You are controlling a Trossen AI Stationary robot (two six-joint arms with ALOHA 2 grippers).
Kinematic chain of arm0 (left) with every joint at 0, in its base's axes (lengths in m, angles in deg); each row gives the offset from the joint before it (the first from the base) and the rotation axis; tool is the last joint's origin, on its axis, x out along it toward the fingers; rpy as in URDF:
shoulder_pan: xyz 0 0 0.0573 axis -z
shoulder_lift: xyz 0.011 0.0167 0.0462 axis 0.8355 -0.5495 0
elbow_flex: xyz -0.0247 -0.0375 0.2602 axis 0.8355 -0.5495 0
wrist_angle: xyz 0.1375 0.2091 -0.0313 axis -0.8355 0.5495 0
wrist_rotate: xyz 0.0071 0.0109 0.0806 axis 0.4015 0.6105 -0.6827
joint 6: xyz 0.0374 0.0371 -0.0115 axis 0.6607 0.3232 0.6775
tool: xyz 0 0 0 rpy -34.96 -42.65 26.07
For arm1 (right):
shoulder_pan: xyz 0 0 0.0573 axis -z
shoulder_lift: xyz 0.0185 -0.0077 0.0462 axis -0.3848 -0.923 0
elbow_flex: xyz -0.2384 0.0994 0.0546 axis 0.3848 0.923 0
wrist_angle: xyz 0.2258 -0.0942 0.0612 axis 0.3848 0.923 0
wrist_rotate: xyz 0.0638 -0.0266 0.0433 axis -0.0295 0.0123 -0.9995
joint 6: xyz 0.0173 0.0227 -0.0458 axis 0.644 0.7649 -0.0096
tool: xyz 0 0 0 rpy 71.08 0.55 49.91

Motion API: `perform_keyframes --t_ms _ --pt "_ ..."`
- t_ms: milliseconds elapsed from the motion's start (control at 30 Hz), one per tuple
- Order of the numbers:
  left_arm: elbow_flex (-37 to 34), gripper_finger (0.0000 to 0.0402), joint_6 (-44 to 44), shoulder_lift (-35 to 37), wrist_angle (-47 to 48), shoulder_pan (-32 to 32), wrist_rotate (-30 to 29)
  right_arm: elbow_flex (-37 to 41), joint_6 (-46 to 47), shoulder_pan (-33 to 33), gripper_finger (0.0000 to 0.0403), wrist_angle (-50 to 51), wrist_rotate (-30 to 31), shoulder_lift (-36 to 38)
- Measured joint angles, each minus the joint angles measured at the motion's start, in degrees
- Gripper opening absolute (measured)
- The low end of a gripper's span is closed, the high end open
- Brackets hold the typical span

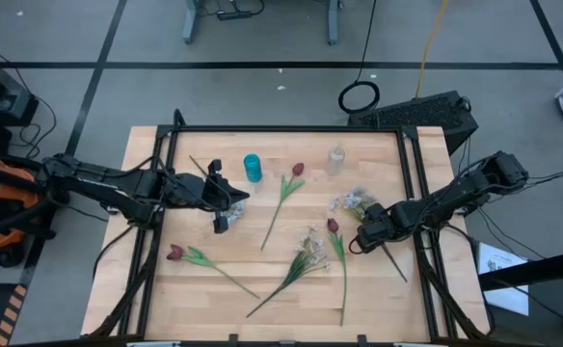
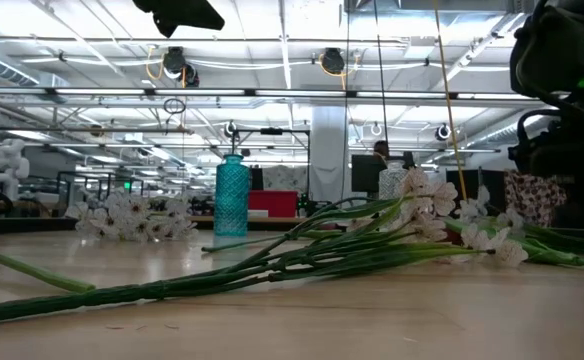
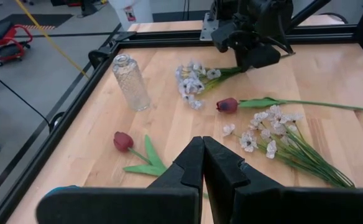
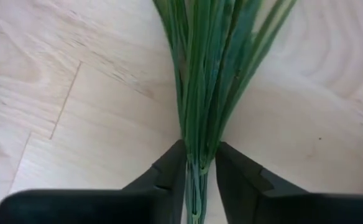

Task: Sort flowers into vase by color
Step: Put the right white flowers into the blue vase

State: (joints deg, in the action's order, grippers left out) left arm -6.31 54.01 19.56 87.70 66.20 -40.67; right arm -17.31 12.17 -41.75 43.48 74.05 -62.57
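Observation:
My right gripper (image 4: 200, 180) stands over the table's right part (image 1: 363, 239), closing on the green stems of a white flower spray (image 1: 352, 202) that lies flat. A second white spray (image 1: 308, 249) lies mid-table. Three dark red tulips lie loose on the wood (image 1: 298, 170) (image 1: 332, 226) (image 1: 175, 253). The blue vase (image 1: 253, 167) and a clear vase (image 1: 336, 159) stand upright near the far edge. My left gripper (image 3: 203, 155) hovers shut at the table's left (image 1: 228, 200), holding nothing; a pale cluster (image 1: 222, 224) lies beside it. My right gripper has the spray's bundle of green stems (image 4: 200, 146) between its two fingers, some way below the blossoms. The fingers come from above, pointing down, and lie across the stems. The spray lies on the table, its blossoms (image 3: 192, 78) toward the far side.
A black frame (image 1: 281, 129) runs along the table's edges. Bare wood lies along the near edge and at the far left corner. Beyond the table, the floor holds cables and equipment.

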Motion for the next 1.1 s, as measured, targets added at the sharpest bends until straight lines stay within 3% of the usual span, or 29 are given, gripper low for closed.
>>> perform_keyframes --t_ms 733,1100 --pt "0.0 0.0012 0.1 -4.6 -0.5 0.0 0.0 0.0 -1.6 0.0 0.0003 -1.0 0.0 0.2" --pt "0.0 0.0012 0.2 -4.5 -2.8 0.0 0.0 -2.1 -3.6 -2.0 0.0 -3.4 8.1 7.8"
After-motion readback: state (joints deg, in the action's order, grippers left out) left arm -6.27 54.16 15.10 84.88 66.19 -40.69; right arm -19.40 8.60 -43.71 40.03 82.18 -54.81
